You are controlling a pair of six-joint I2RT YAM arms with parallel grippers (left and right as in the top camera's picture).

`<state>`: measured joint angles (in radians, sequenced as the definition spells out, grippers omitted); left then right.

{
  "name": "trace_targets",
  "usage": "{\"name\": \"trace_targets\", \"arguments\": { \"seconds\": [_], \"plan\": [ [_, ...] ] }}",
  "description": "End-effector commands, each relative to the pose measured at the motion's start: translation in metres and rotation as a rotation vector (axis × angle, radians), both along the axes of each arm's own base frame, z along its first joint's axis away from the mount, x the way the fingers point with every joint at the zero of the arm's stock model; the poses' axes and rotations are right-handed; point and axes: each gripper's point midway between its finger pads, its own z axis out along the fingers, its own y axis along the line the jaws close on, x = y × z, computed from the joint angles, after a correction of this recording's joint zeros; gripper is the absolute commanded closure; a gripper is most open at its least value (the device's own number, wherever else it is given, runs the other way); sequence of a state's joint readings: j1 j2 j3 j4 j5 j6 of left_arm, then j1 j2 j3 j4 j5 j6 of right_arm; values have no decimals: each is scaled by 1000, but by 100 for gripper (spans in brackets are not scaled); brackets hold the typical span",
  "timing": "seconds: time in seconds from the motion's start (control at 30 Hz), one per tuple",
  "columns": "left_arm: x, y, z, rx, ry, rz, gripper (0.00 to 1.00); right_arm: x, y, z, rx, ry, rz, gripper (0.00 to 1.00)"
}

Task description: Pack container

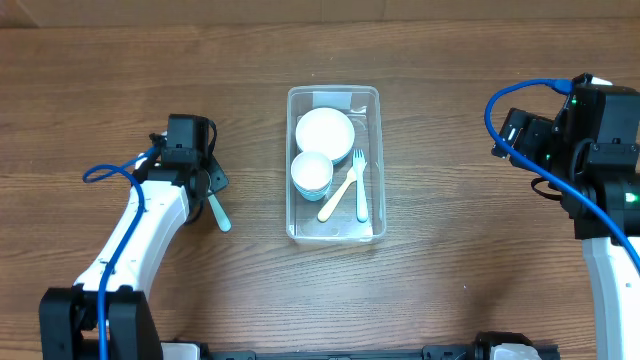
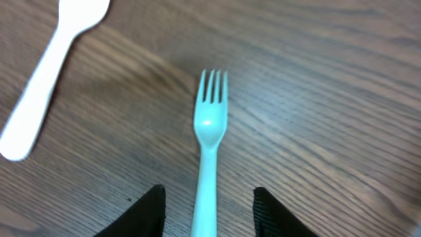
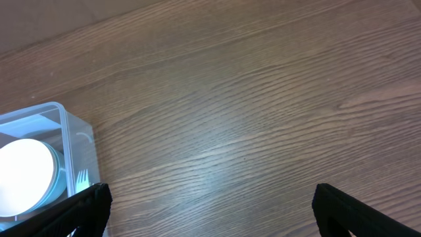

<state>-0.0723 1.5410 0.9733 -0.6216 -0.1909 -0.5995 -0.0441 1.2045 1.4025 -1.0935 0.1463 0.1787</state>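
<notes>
Two utensils lie at the left gripper: a teal fork between its parted fingers, seemingly untouched, a white spoon beside. Right gripper gapes, apart from the container.

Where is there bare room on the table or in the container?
Bare wood lies wide between the container and the right hand, and between it and the left hand. Inside, only the near left corner is free; bowls fill the back, utensils the right. A teal fork and white spoon crowd the left hand.
</notes>
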Motion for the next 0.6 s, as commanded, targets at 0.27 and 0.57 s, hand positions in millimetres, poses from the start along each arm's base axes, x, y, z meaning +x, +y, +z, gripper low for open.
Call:
{"name": "trace_targets", "arguments": {
  "seconds": [0.27,0.57],
  "plan": [
    [-36,-4,-87,-35,242,89,57,1,-2,9,-14,-24,-2,0],
    [-35,-4,-87,-24,253,52,89,1,-2,9,-14,-24,-2,0]
  ]
}}
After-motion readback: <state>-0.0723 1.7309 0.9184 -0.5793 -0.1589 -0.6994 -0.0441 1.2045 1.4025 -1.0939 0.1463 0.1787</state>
